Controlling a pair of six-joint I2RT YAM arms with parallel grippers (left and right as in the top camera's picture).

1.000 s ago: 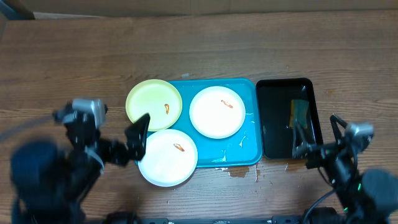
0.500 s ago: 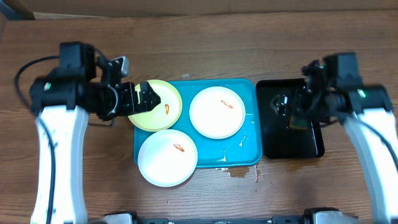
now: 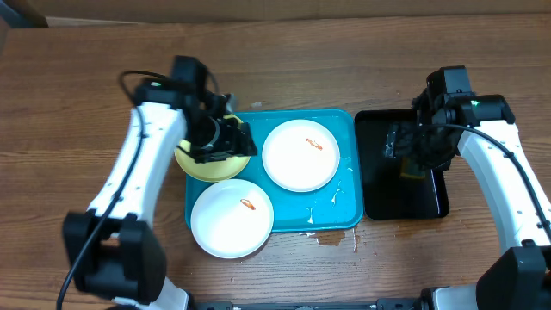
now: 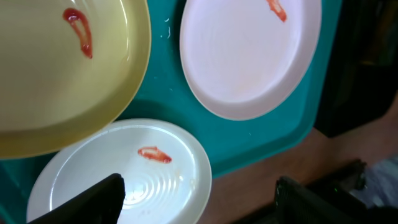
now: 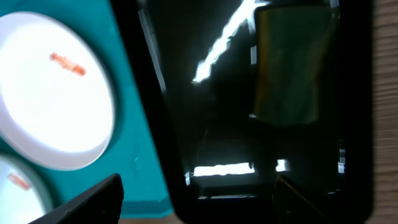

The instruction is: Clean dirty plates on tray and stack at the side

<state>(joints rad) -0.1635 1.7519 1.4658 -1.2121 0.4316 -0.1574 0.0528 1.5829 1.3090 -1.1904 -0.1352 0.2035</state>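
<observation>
The turquoise tray holds a white plate at the back and another white plate at the front left. The yellow-green plate overlaps its left rim. Each plate has an orange-brown smear. My left gripper hovers open and empty over the yellow-green plate; the left wrist view also shows both white plates. My right gripper is open and empty above the black tray. Both sets of fingers are spread wide.
An olive-green sponge lies in the black tray, mostly hidden under my right gripper in the overhead view. A small wet patch marks the wooden table in front of the turquoise tray.
Both arms have come down from the front edge and reached inward. The left gripper moved right over the yellow-green plate. The right gripper moved over the black tray. The plates have not moved.
</observation>
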